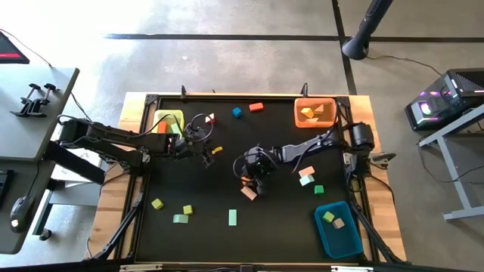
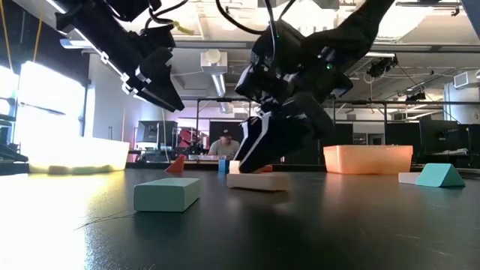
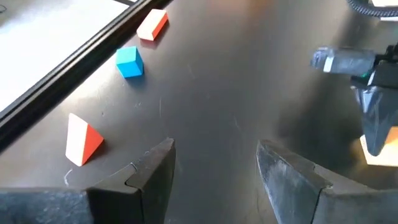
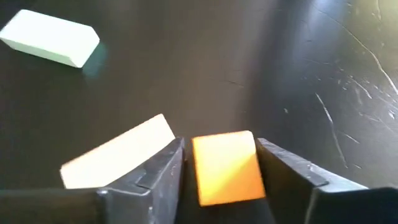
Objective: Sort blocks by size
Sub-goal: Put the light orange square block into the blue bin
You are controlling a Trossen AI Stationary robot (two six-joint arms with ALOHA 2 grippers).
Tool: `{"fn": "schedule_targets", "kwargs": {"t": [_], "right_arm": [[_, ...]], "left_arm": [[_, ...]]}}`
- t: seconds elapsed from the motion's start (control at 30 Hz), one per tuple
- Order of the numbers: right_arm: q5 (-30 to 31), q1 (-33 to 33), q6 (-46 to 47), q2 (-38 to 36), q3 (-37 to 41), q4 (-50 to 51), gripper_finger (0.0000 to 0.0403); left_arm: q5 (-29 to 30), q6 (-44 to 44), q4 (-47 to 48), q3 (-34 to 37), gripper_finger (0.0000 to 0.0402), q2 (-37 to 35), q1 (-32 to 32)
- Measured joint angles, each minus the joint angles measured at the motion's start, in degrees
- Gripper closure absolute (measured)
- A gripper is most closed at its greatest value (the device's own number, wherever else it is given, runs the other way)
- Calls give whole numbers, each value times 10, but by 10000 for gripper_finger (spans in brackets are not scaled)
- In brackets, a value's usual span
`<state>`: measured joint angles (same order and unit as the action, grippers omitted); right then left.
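Orange block (image 4: pixel 225 167) sits pinched between the right tool's (image 4: pixel 221 163) fingers at table centre, pale bar (image 4: pixel 118 158) alongside; left tool (image 3: pixel 214 165) hangs released, mid-left.

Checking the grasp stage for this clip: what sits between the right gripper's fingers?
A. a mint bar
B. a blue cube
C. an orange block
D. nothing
C: in the right wrist view, an orange block fills the gap at the right gripper, with a pale pink-tan bar lying just outside one finger.
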<state>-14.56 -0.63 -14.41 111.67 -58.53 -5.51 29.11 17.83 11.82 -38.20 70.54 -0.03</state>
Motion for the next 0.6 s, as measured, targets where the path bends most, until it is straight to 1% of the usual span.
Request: {"fn": "schedule_targets", "kwargs": {"t": [0.17, 0.23, 0.3, 0.4, 0.5, 0.6], "right_arm": [[7, 2, 38, 0, 0, -5, 274], [17, 3, 52, -11, 0, 12, 275], [40, 0, 71, -29, 1, 52, 275], [91, -18, 107, -73, 2, 133, 275], [136, -54, 160, -124, 2, 224, 275], [180, -105, 236, -172, 2, 300, 275]], "left_arm": [[0, 0, -1, 0, 188, 0, 0], [0, 0, -2, 0, 188, 0, 0], [0, -1, 0, 0, 188, 0, 1], [0, -4, -1, 0, 188, 0, 1], [0, -4, 0, 0, 188, 0, 1], [0, -4, 1, 0, 188, 0, 0]]}}
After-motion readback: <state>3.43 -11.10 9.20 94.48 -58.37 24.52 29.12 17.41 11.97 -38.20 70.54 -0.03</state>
